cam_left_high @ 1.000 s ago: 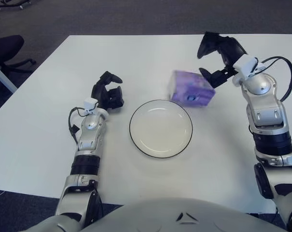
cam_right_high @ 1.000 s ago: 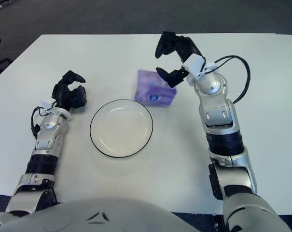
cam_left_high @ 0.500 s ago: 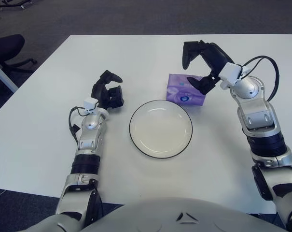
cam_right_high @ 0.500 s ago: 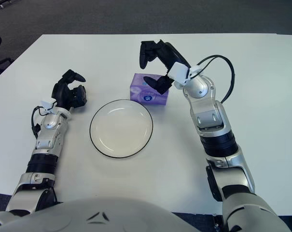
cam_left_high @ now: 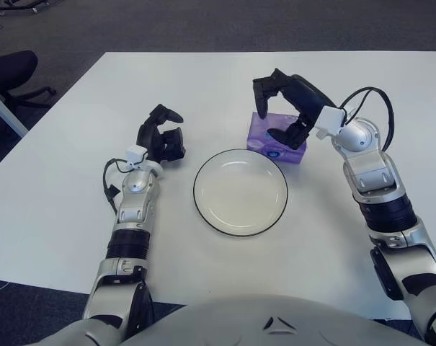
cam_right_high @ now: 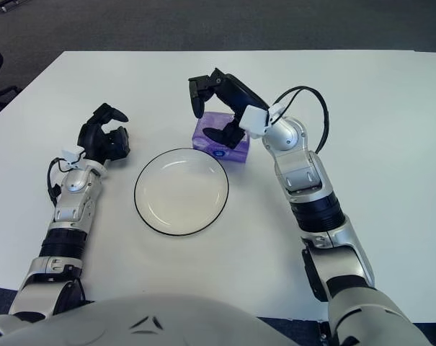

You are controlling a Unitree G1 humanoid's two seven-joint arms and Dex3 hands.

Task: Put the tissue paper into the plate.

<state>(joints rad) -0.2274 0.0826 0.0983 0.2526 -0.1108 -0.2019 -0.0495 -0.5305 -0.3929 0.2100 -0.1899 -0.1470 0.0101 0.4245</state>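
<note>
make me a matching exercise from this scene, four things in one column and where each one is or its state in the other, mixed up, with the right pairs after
Things
1. purple tissue paper box
2. round white plate with a dark rim
3. right hand
4. left hand

Places or states
A. fingers curled, holding nothing, to the left of the plate
B. nothing in it, in the middle of the white table
C. on the table just beyond the plate's far right edge
D. fingers spread over the box, not closed on it

Pairs: 1-C, 2-B, 3-D, 4-A
</note>
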